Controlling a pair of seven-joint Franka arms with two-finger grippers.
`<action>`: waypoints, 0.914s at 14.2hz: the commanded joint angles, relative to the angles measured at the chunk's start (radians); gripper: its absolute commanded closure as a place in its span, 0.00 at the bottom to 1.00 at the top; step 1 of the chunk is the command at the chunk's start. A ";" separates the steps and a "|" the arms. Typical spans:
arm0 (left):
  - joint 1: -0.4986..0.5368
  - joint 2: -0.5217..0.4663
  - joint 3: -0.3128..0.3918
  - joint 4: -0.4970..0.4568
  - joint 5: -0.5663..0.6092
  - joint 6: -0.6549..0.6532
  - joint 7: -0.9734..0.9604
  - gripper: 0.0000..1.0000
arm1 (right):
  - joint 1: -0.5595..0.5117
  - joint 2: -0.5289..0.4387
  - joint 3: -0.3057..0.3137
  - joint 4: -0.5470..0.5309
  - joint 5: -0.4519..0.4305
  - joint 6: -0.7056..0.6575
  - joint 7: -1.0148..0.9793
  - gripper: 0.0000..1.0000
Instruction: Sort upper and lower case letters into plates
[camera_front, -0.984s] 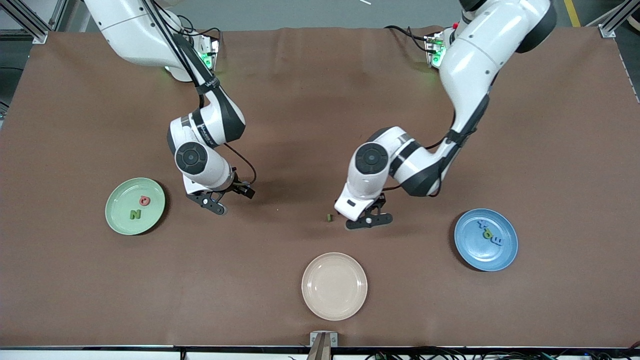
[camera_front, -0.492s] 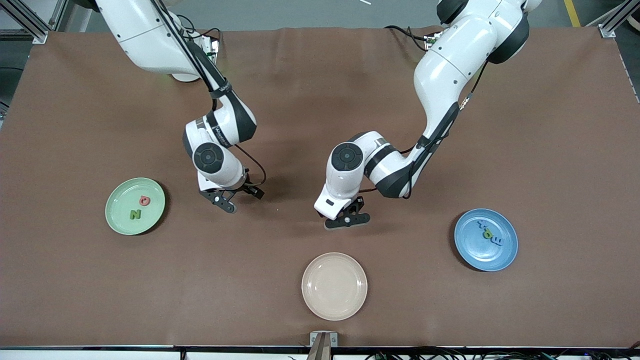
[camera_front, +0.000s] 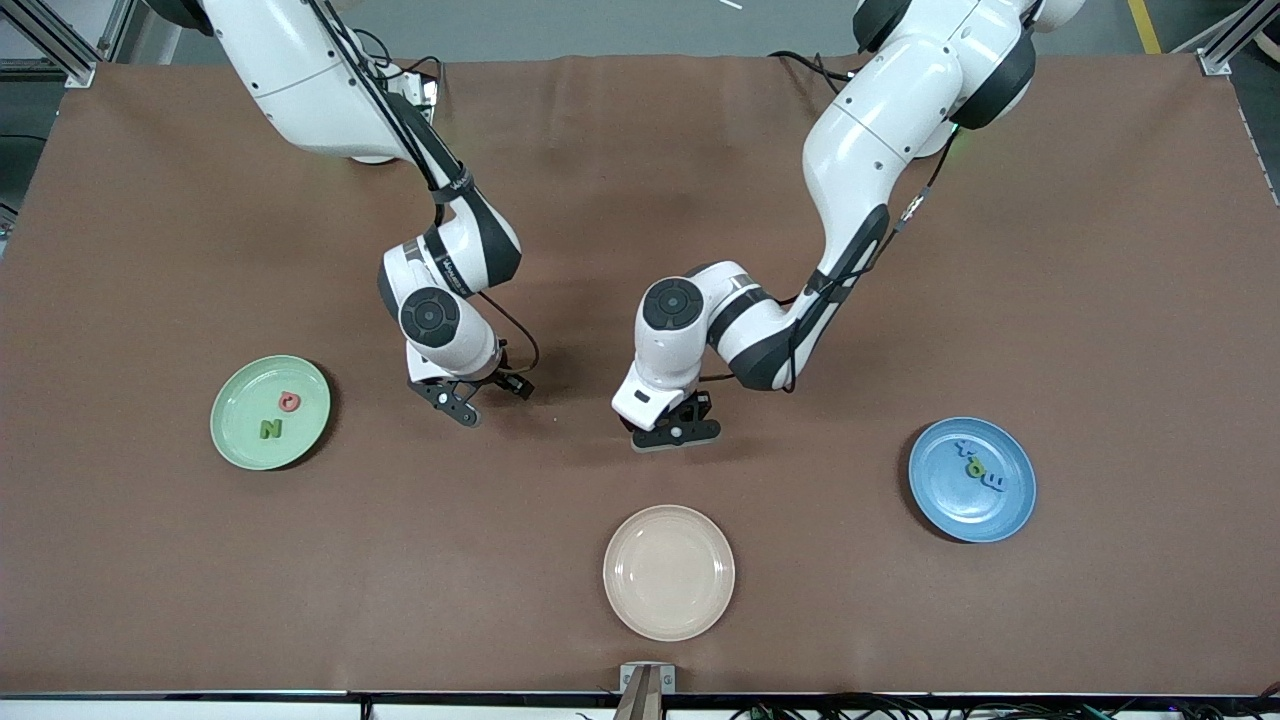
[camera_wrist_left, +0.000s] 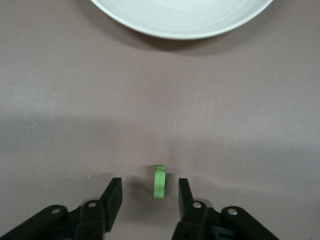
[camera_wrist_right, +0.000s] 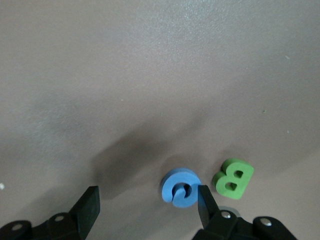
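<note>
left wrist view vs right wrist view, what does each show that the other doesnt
Only the left wrist view: a small green letter on edge between the left gripper's open fingers, and the cream plate's rim.
Only the right wrist view: a blue letter and a green B lying flat beside it, by the right gripper.
Both: open jaws over the brown mat.

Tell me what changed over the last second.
The left gripper slid toward the right arm's end, now straddling the small green letter, fingers narrowing but open. The right gripper shifted toward the table's middle. The plates and their letters stayed put.
</note>
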 joint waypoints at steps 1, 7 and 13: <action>-0.008 0.015 0.012 0.026 0.006 -0.003 -0.014 0.64 | -0.003 0.005 -0.003 -0.010 0.016 0.014 0.006 0.12; -0.007 0.023 0.013 0.022 0.001 -0.005 -0.009 0.87 | -0.009 0.001 -0.003 -0.013 0.016 0.000 0.006 0.12; 0.074 -0.056 0.007 0.016 0.007 -0.124 0.003 1.00 | -0.009 -0.018 -0.006 0.001 0.016 -0.055 0.007 0.06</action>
